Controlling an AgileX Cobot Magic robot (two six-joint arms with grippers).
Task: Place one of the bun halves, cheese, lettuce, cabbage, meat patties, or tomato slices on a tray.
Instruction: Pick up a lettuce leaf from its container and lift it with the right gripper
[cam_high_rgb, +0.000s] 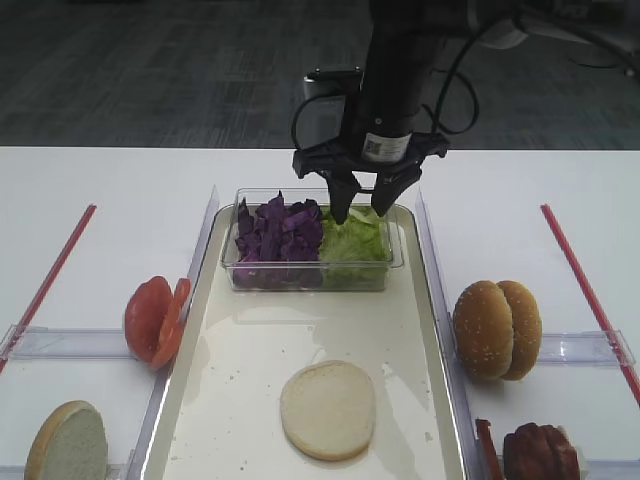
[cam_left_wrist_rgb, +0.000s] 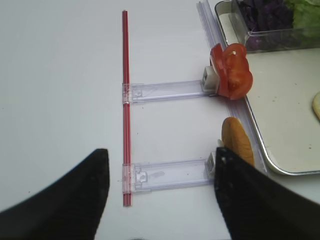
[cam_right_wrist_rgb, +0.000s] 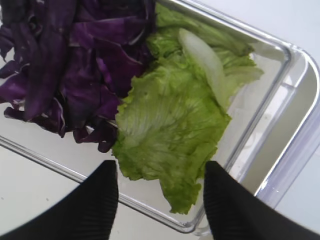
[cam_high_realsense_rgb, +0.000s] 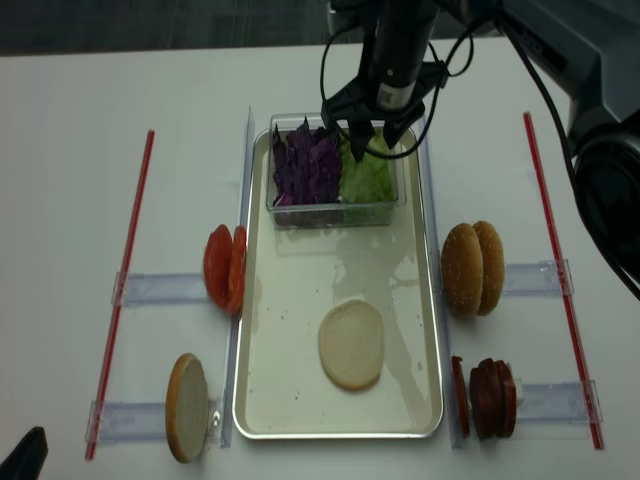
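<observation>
The lettuce (cam_right_wrist_rgb: 170, 120) is kept in the right half of a clear tub (cam_high_rgb: 312, 275) which stands at the far end of the tray (cam_high_rgb: 205, 400); the cabbage (cam_right_wrist_rgb: 65, 65) fills the left half. The right gripper (cam_high_rgb: 361, 212) is held just above the lettuce with its jaws spread and nothing between them (probably to come down on a leaf). A bun half (cam_high_rgb: 328, 410) is already laid cut face up on the tray, nearer than the tub. The left gripper (cam_left_wrist_rgb: 160, 190) is parked open, left of the tray, holding nothing.
</observation>
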